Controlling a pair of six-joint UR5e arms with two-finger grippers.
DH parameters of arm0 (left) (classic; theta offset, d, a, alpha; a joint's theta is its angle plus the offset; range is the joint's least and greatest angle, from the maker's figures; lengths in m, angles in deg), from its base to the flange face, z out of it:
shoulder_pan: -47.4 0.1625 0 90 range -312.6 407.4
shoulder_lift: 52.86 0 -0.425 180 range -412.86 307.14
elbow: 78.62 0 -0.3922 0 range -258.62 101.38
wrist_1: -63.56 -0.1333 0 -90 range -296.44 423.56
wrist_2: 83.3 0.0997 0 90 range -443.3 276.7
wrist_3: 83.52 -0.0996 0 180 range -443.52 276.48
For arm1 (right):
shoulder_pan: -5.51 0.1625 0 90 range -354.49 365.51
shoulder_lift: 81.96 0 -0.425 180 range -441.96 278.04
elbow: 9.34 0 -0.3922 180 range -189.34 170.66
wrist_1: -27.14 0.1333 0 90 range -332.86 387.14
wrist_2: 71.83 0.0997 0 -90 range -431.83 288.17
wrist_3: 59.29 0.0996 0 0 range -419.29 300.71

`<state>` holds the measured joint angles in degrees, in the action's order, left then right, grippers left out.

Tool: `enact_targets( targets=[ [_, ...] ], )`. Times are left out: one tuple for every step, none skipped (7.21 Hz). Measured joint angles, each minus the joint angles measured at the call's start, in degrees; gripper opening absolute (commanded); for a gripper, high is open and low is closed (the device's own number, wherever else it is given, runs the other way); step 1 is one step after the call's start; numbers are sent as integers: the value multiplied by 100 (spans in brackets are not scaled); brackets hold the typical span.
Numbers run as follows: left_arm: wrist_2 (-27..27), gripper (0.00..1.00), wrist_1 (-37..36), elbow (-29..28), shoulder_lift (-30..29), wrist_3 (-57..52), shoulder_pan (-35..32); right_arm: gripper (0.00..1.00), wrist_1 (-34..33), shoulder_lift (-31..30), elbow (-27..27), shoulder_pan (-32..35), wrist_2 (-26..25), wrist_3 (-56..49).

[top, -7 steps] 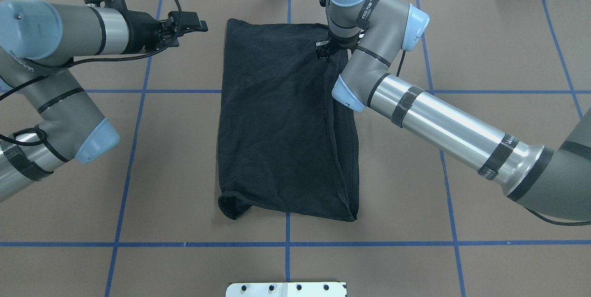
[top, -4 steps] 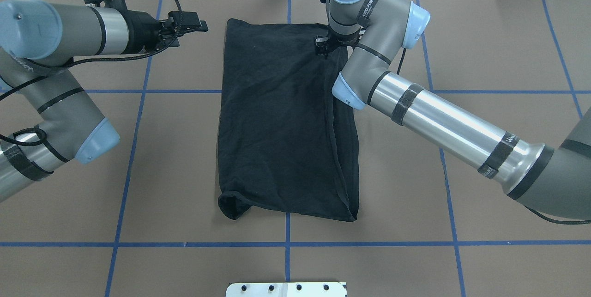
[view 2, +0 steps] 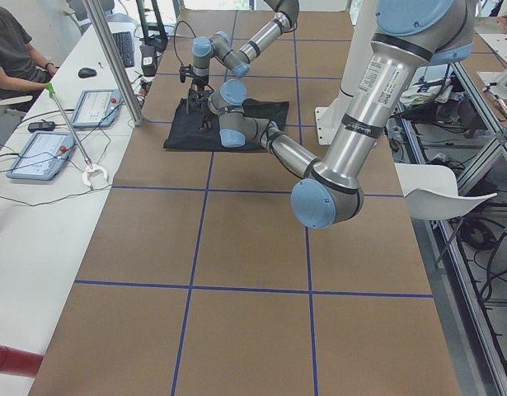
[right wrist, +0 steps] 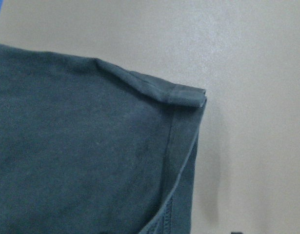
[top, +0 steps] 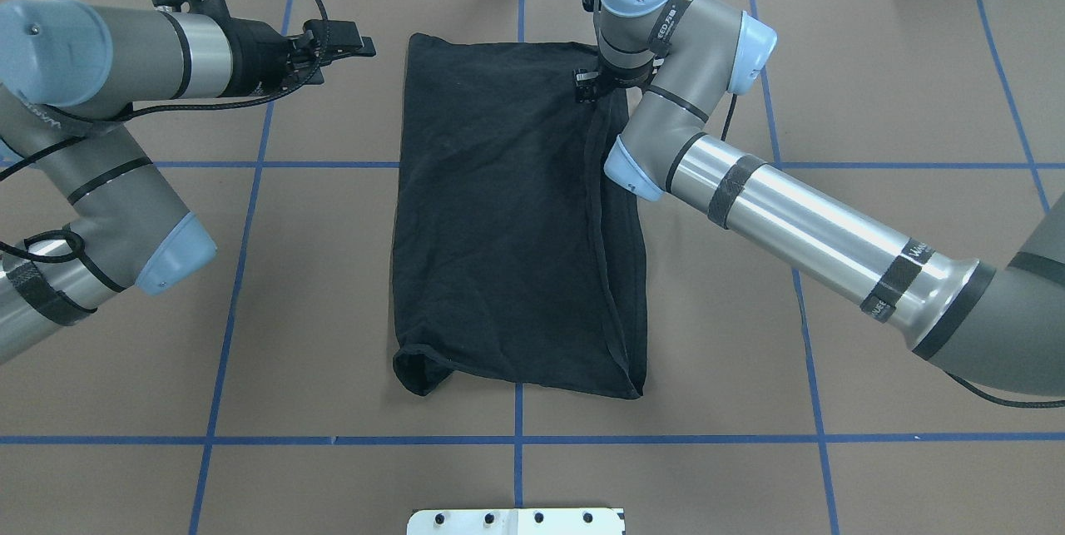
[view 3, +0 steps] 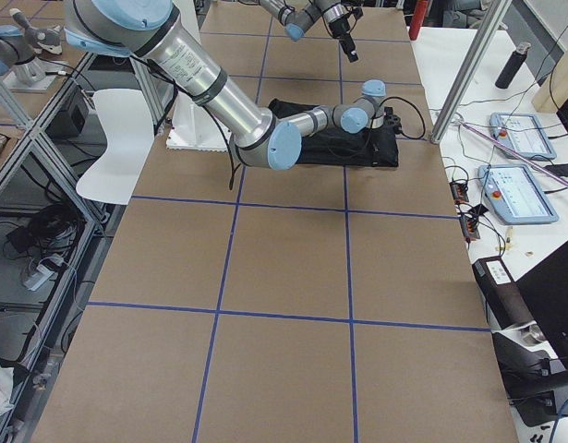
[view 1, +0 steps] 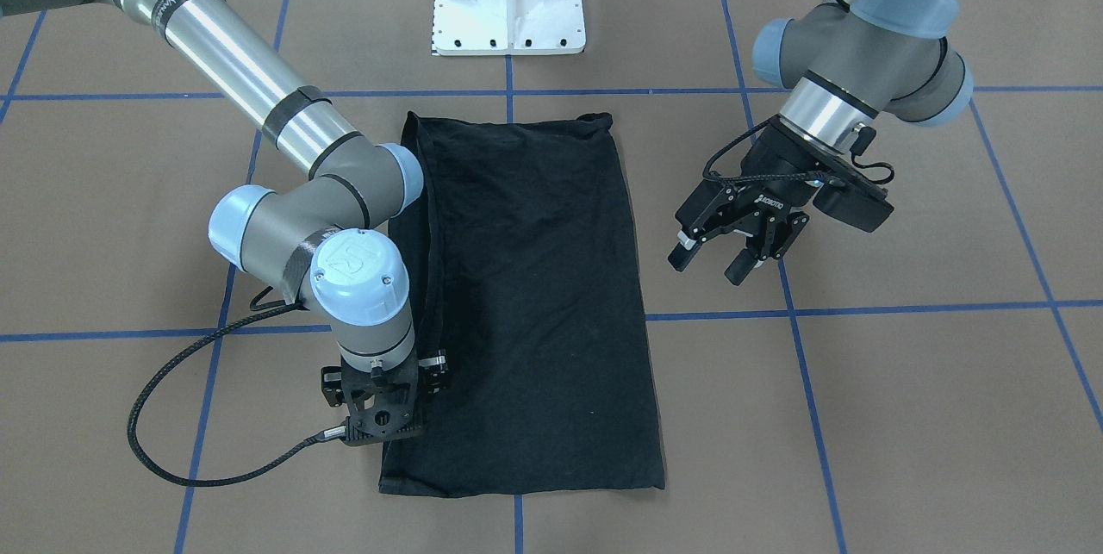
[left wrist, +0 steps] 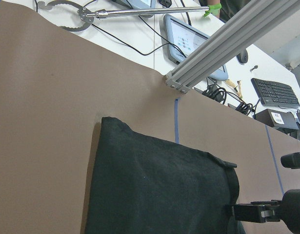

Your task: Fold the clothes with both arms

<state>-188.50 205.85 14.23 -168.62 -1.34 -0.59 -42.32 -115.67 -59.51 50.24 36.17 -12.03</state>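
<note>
Cloth first: a black cotton T-shirt (top: 499,227), folded into a long narrow rectangle, lies flat in the middle of the brown paper-covered table (top: 333,310) with its blue tape grid. Read the overhead view as a dial centred on the shirt. Its short ends point to 12 and 6 o'clock. A hemmed edge (top: 603,252) runs lengthwise just inside the 3 o'clock side, and the 7 o'clock corner (top: 416,369) is bunched into a small open roll.

The black two-finger right gripper (view 1: 381,420) points straight down at the shirt's 1 o'clock corner, on the grey metallic right arm (top: 790,219) that reaches in from 4 o'clock. Its jaws are released, not clenched. Its wrist camera shows that corner (right wrist: 189,95) with a small folded lip, resting on the table.

The black two-finger left gripper (view 1: 711,263) hangs above bare table at about 10 o'clock, apart from the cloth, with its jaws spread and nothing between them.

A white bolted pedestal base (view 1: 508,3) sits at 6 o'clock.
</note>
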Motion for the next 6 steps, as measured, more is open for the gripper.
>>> enact_targets(
  targets=[
    [0,100,0,-2,-4,0,0,86,-8,-5,-10,14,27,-31],
    [0,100,0,-6,-4,0,1,86,-65,-21,-68,41,98,-58],
    [0,100,0,-9,-4,0,4,86,-223,-78,-244,71,193,-74],
    [0,100,0,-21,-13,0,10,86,-472,-194,-512,67,249,-90],
    [0,100,0,-36,-25,0,12,87,-687,-332,-763,46,271,-105],
    [0,100,0,-43,-30,0,11,87,-788,-426,-904,37,275,-142]
  ],
)
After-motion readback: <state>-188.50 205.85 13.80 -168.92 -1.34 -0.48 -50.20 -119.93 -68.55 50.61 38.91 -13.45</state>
